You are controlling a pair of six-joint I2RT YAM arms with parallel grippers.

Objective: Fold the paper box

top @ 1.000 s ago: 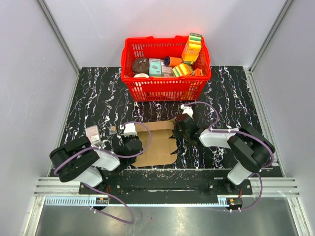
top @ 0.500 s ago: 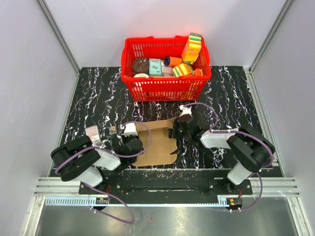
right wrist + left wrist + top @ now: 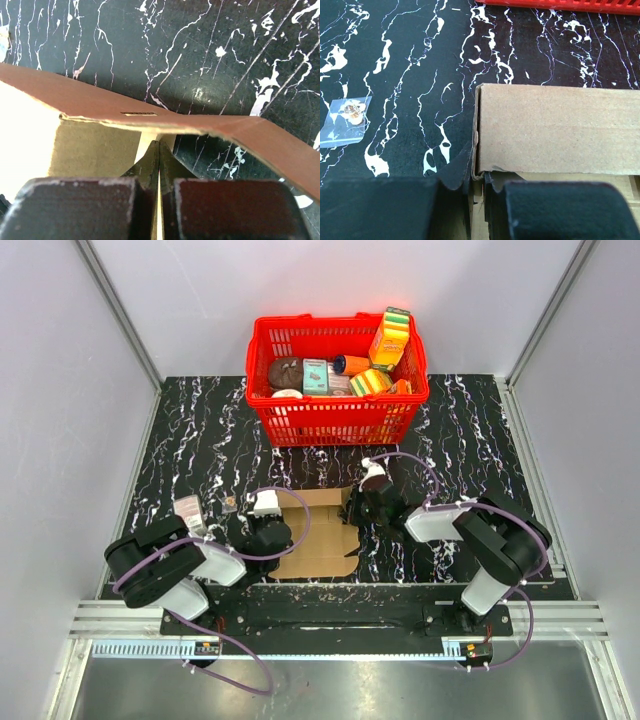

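The right arm's two dark, blocky fingers (image 3: 85, 210) fill the near edge, pressed together so that only a thin pale line shows between them up to their tapered tips. Just above the tips, a flap of the plain brown cardboard paper box (image 3: 95, 102) runs across, higher to the left of the fingers and sloping down past them on the right. A small narrow slot (image 3: 140, 114) is cut in the flap, just above the fingers and slightly left. Below the flap, left of the tips, stands a cardboard panel, brightly lit at its far left. Beyond the flap lies the black, white-veined marble counter (image 3: 220, 55).
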